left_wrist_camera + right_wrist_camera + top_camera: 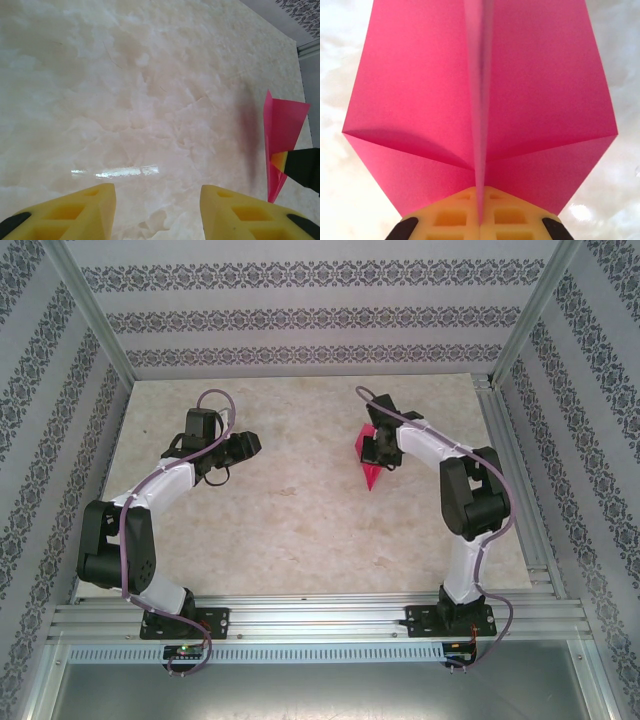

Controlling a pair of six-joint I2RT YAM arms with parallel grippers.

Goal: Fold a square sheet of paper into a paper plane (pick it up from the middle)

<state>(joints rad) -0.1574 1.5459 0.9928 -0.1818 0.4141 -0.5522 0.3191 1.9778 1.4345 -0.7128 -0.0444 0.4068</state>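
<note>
The magenta-pink sheet of paper (420, 100) is folded into a paper plane shape, with two flat wings and a thin centre crease standing up between them. My right gripper (480, 220) is shut on that crease, its yellow fingers pressed together with the paper between them. In the top view the paper plane (371, 473) hangs point-down under the right gripper (378, 448), right of the table's centre. My left gripper (157, 200) is open over bare table, well to the left of the paper (282, 125). In the top view the left gripper (250, 445) sits left of centre.
The tabletop (300, 510) is pale marble-patterned. Patterned walls enclose it, with aluminium rails along the right side (525, 500) and near edge (320, 615). A wide stretch of bare table lies between the two arms.
</note>
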